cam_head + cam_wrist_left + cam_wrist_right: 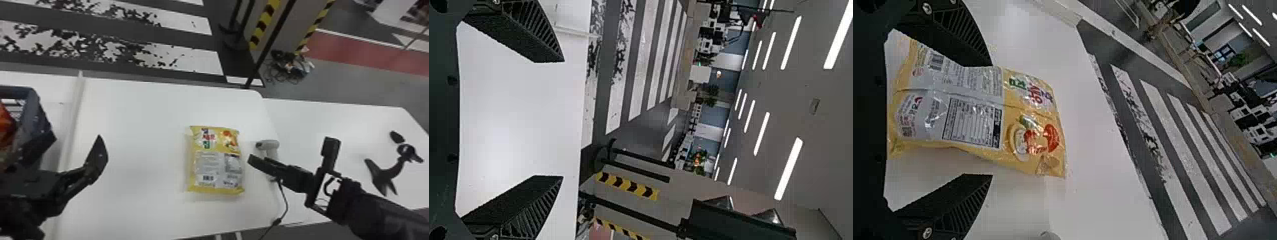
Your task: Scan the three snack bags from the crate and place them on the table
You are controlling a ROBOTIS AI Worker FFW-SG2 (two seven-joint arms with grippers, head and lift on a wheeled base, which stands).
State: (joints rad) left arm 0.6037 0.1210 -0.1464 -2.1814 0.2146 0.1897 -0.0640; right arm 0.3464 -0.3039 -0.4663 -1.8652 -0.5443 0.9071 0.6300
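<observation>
1. The bag (209,166) is yellow and glossy, pillow-shaped, with crimped ends and creases in its film. A pale grey panel of small print covers much of the face that shows, with a dark-framed table and a barcode.
2. Red and green lettering and a food picture sit at its end farther from the robot.
3. It lies flat on the table (137,166), printed panel up, near the middle of the head view.
4. The right gripper (291,149) is to the bag's right, one fingertip just beside the bag's edge. Its fingers are spread wide and pinch nothing. In the right wrist view, the bag shows largely across the gap between them, and one finger overlaps its edge.
5. The left gripper (77,138) is well apart from the bag, on its left, near the crate (32,111). Its fingers are also spread, with nothing between them.
6. The scanner (269,144) is right of the bag, partly behind the right gripper's finger.
7. Something orange-red (5,123) shows in the crate.
</observation>
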